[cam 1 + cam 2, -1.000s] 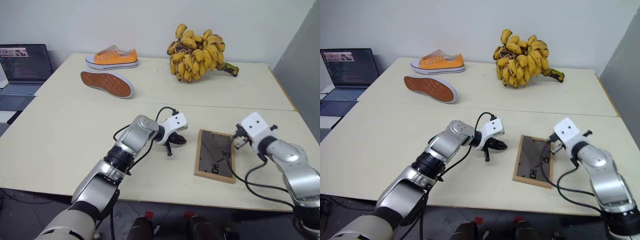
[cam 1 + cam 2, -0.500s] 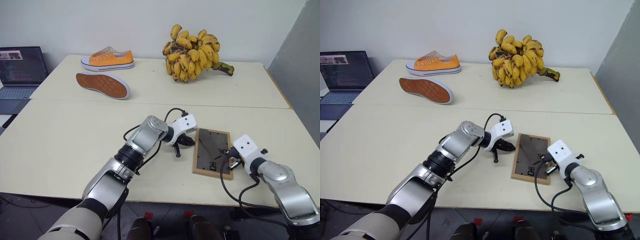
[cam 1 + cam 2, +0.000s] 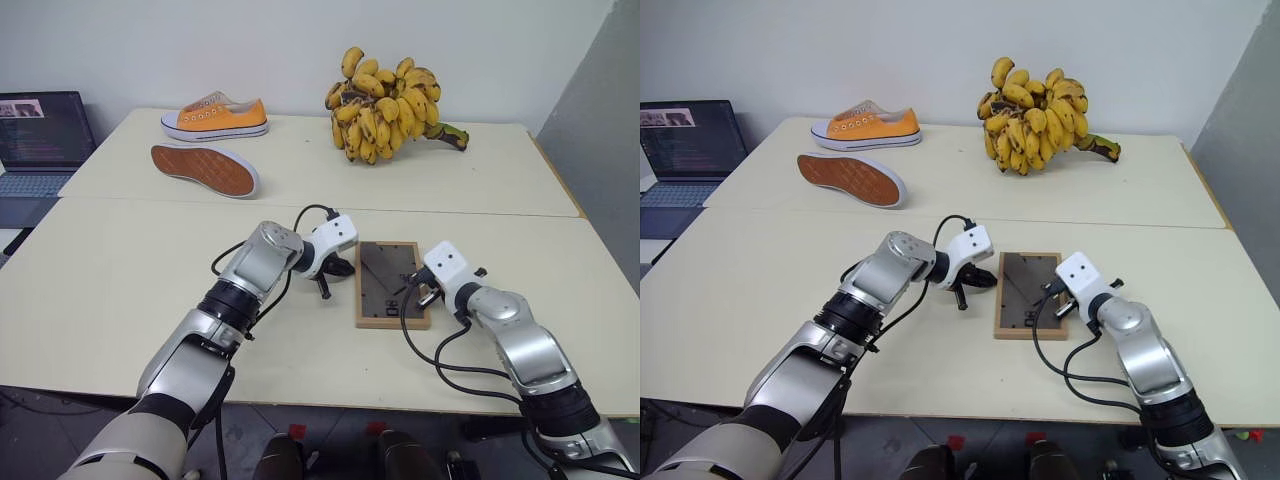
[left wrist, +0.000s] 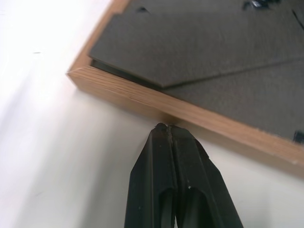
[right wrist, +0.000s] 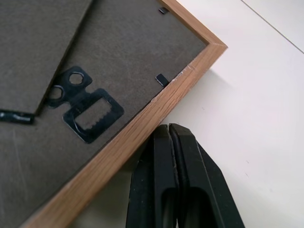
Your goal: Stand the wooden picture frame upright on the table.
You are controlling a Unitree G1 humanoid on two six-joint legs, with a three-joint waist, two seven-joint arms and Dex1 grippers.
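I see my left end effector (image 3: 327,284), fingers pressed together, tip against the left edge of the wooden picture frame (image 3: 390,282), which lies back-up on the near worktop (image 3: 120,280) slab, with my right end effector (image 3: 424,296) likewise closed at its right edge.

I've got the wooden picture frame (image 3: 392,283) lying flat, hemmed in by the left gripper (image 3: 335,272) tight on one long edge and the right gripper (image 3: 424,296) on the other. Near and far of it the table (image 3: 120,270) lies bare. The bananas (image 3: 389,105) and orange shoes (image 3: 210,140) sit well beyond.
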